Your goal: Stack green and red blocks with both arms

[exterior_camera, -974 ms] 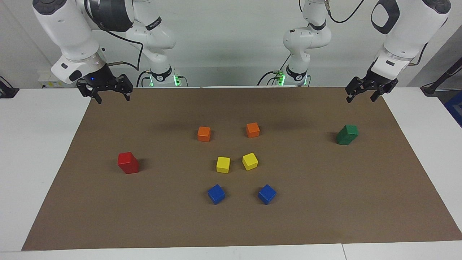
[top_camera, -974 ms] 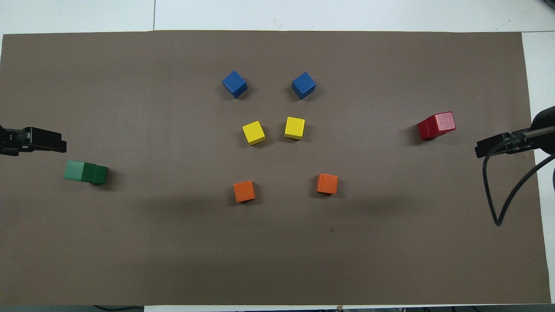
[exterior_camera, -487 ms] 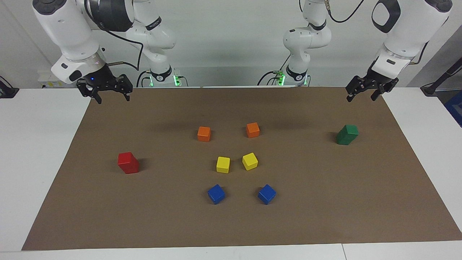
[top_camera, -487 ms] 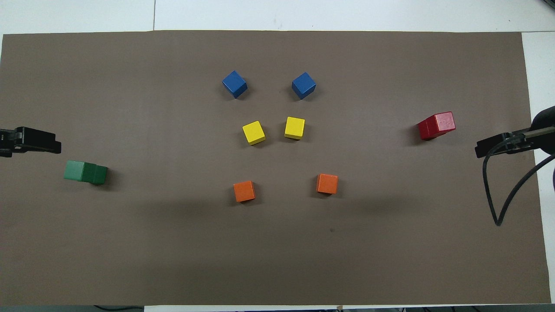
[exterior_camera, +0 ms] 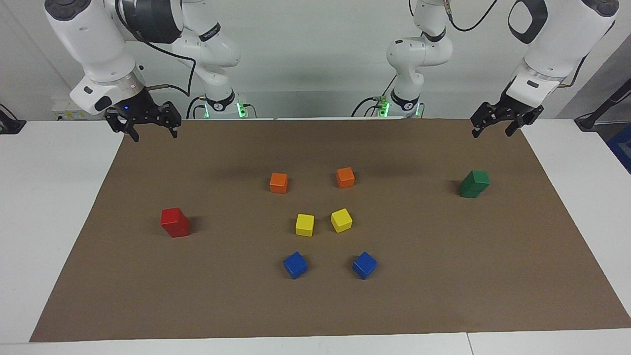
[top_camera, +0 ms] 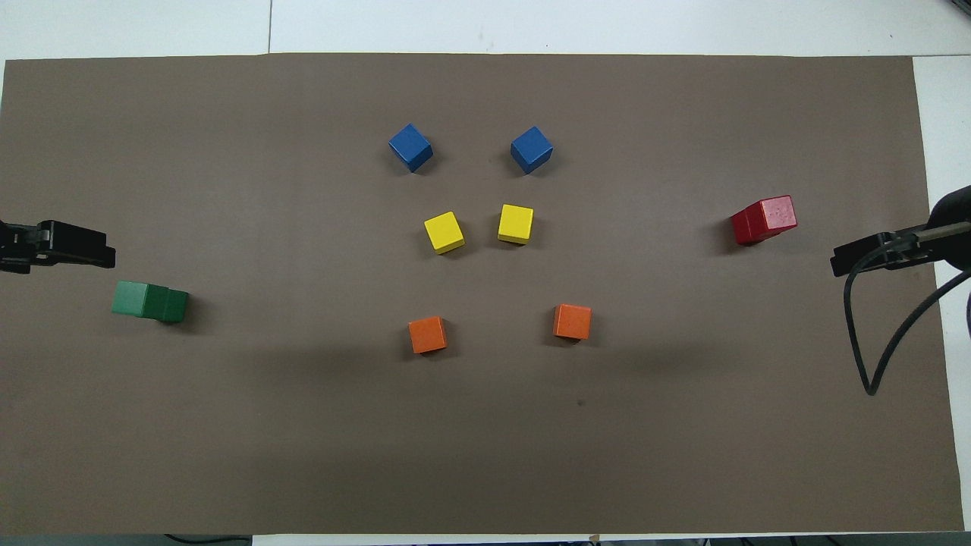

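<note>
Green and red blocks already piled by colour, judging from the tall shapes: green stack (exterior_camera: 474, 184) of two at the left arm's end of the worktop (exterior_camera: 44, 197), red stack (exterior_camera: 175, 222) of two at the right arm's end, well apart, each resting on the brown mat (exterior_camera: 443, 296). Glossy plain cubes, equal in size; upper green cube paler on top in the overhead view, red pile leaning a touch as seen from the facing camera, edges roughly flush. Stacking step seemingly done, both arms drawn clear. Left end effector (exterior_camera: 499, 123) raised over the mat's left end, midway along it, fingers spread, empty. Right end effector (exterior_camera: 147, 127) likewise up over the mat at its own end, fingers spread, empty. Little left to call for beyond parking, or a check for squareness. Orange cubes (exterior_camera: 278, 182), yellow cubes (exterior_camera: 304, 225) and blue cubes (exterior_camera: 295, 265) untouched mid-mat, in pairs.
</note>
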